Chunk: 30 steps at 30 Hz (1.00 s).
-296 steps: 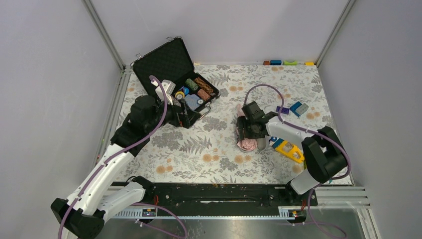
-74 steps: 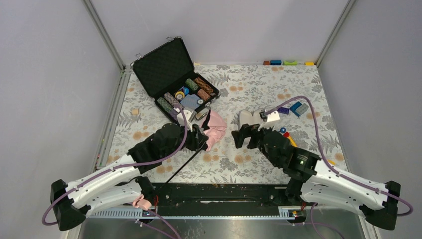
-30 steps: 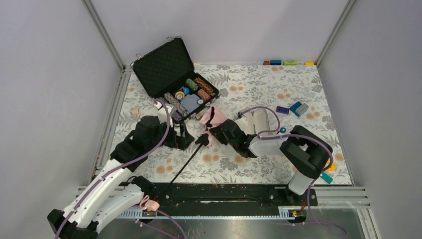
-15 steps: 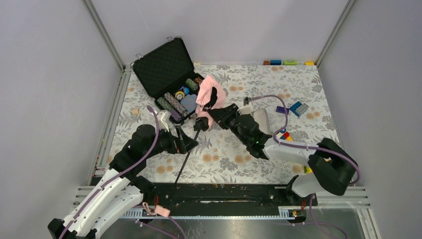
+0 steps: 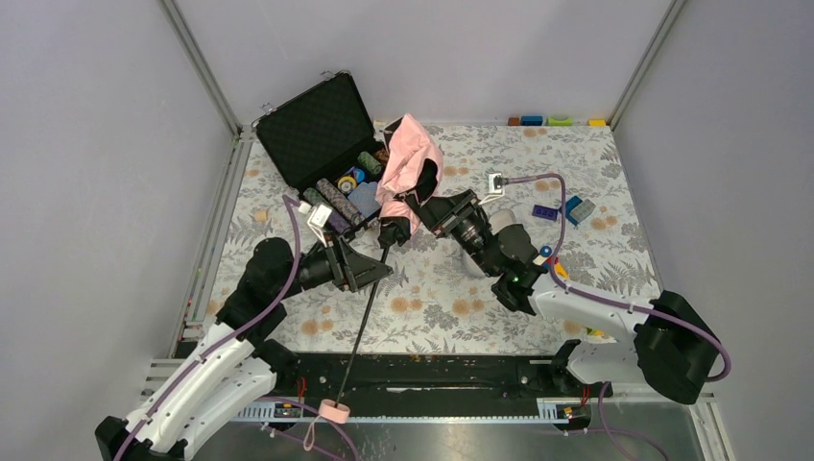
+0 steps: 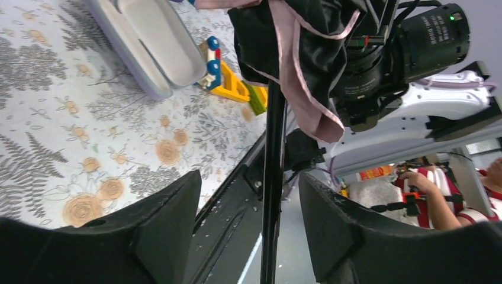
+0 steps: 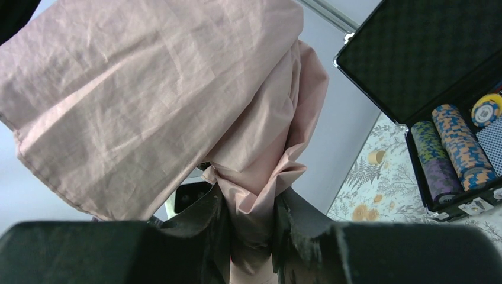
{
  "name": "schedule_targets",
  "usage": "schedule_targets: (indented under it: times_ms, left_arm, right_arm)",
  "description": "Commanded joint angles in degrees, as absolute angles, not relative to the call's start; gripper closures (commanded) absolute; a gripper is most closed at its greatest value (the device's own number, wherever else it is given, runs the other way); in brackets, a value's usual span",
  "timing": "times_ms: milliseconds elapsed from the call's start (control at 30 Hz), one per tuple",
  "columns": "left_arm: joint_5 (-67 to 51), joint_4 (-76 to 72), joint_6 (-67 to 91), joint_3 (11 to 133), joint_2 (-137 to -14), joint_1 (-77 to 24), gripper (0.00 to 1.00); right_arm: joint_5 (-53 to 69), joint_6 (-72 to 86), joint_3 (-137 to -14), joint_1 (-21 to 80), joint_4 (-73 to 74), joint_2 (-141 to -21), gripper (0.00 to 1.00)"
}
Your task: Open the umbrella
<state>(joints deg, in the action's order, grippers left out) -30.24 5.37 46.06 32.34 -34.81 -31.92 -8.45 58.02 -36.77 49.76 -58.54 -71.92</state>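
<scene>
The umbrella's pale pink canopy [image 5: 411, 158] hangs bunched and raised above the table, its black inner side showing underneath. Its thin black shaft [image 5: 363, 317] slants down to the small pink handle [image 5: 336, 413] at the near rail. My right gripper [image 5: 422, 205] is shut on a fold of the canopy [image 7: 148, 89], with pink fabric pinched between its fingers [image 7: 204, 231]. My left gripper [image 5: 372, 272] is open. The shaft [image 6: 272, 177] runs between its fingers [image 6: 169, 219], with a gap on each side.
An open black case [image 5: 322, 130] holding poker chips stands at the back left. The lilac-grey open case lies beside a yellow toy [image 6: 234, 89] under the right arm. Loose bricks [image 5: 576, 206] lie at the right, and coloured blocks [image 5: 557, 121] line the back edge.
My right gripper has lifted the canopy up and toward the back, with the handle at the near rail. The left fingers have narrowed around the shaft.
</scene>
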Motion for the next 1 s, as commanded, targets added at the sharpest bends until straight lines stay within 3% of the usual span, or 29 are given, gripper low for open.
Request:
schedule_targets:
  times_ms: [0, 367, 400, 433, 533, 567, 667, 700, 800, 967]
  left_arm:
    - [-35.2, -2.6, 48.9, 31.1, -32.9, -32.2, 0.39]
    - [-34.5, -9.0, 50.3, 29.1, -38.6, -40.4, 0.34]
    - [-34.3, -10.3, 50.5, 28.9, -39.1, -41.4, 0.38]
    - [-34.1, -11.5, 50.4, 28.8, -39.5, -42.3, 0.5]
    - [-32.1, -12.8, 48.9, 28.8, -39.1, -44.0, 0.96]
    - [-30.1, -12.1, 47.9, 28.8, -38.2, -44.3, 1.0]
    - [-21.4, -9.2, 42.2, 28.4, -34.1, -45.2, 1.0]
    - [-17.9, -8.3, 40.5, 28.0, -32.7, -45.4, 1.0]
    - [-8.1, -6.6, 35.7, 26.9, -29.3, -46.0, 1.0]
    - [1.7, -4.3, 31.2, 27.9, -29.9, -47.1, 1.0]
  right_arm:
    - [-5.7, 54.3, -38.2, 49.5, -63.6, -67.9, 1.0]
    - [-0.2, 52.6, -41.3, 49.5, -66.2, -69.4, 1.0]
    - [-0.2, 52.3, -41.3, 49.5, -66.3, -69.3, 1.0]
    - [1.2, 51.8, -41.3, 49.5, -66.3, -69.3, 1.0]
    - [1.4, 50.1, -40.7, 49.5, -65.1, -68.5, 1.0]
    - [1.1, 49.4, -40.3, 49.5, -63.8, -68.0, 0.99]
    - [-2.1, 47.5, -39.2, 49.5, -56.3, -65.7, 0.47]
    - [-3.4, 46.7, -39.0, 49.5, -53.7, -64.6, 0.36]
    - [-5.5, 44.5, -38.2, 49.5, -46.7, -61.6, 0.2]
    - [-8.7, 41.9, -37.7, 49.9, -37.0, -58.3, 0.08]
